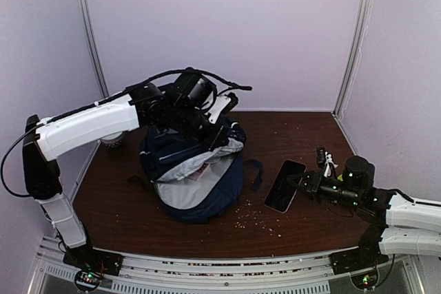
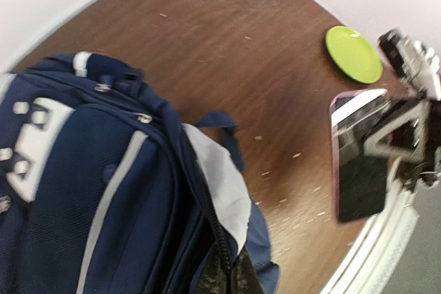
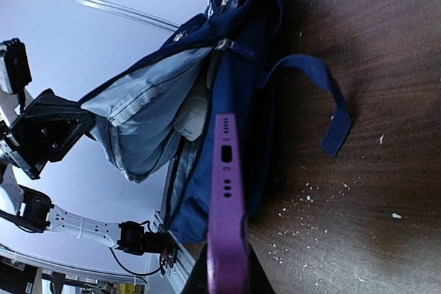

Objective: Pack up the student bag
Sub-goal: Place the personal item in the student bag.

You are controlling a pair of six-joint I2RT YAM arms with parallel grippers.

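**Student bag held open for loading.** The student bag [image 1: 196, 184] slumps at the middle of the counter [image 1: 303, 135], with its main compartment unzipped and gaping toward the near right. The left end effector [image 1: 216, 138] is closed narrow on the upper rim of the opening and lifts it. This stretches the light grey lining [image 3: 138, 125] into a wide mouth, apparently so that the soft fabric does not collapse. Inside, a pale rounded shape [image 3: 193, 111] shows against the lining; what it is cannot be told. A loose strap [image 3: 313, 77] trails on the wood. To the right, apart from the bag, the right end effector [image 1: 302, 182] clamps one end of a phone [image 1: 282, 187] in a purple case. Its free end points at the opening, so it is probably the next item to go in. Pale crumbs [image 1: 258, 219] litter the counter near the bag.
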